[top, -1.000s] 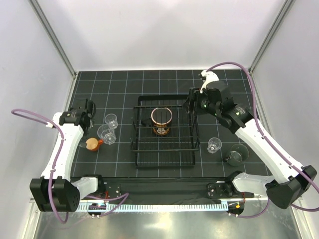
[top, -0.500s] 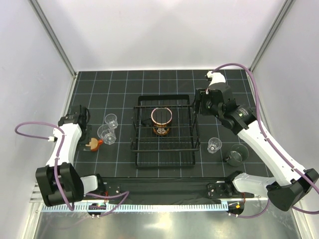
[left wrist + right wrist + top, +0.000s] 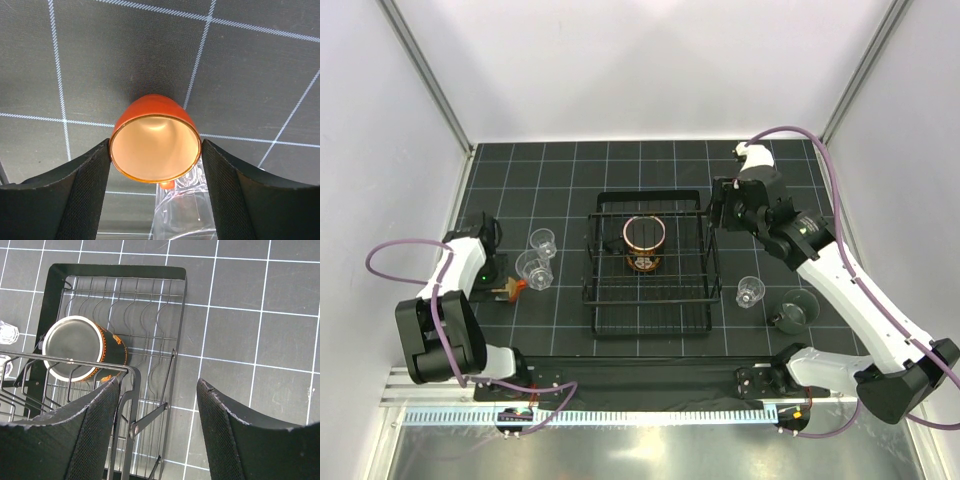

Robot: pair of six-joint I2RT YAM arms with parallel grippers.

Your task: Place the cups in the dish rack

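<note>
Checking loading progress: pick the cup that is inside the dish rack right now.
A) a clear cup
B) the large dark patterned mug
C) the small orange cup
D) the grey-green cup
B: the large mug sits inside the dish rack, while the small orange cup, the grey-green cup and the clear cups are all on the mat outside it.

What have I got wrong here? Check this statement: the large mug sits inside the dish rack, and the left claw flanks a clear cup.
Only the cup is wrong. The left claw flanks the small orange cup, not a clear one, as the left wrist view shows. The large mug does sit inside the dish rack.
</note>
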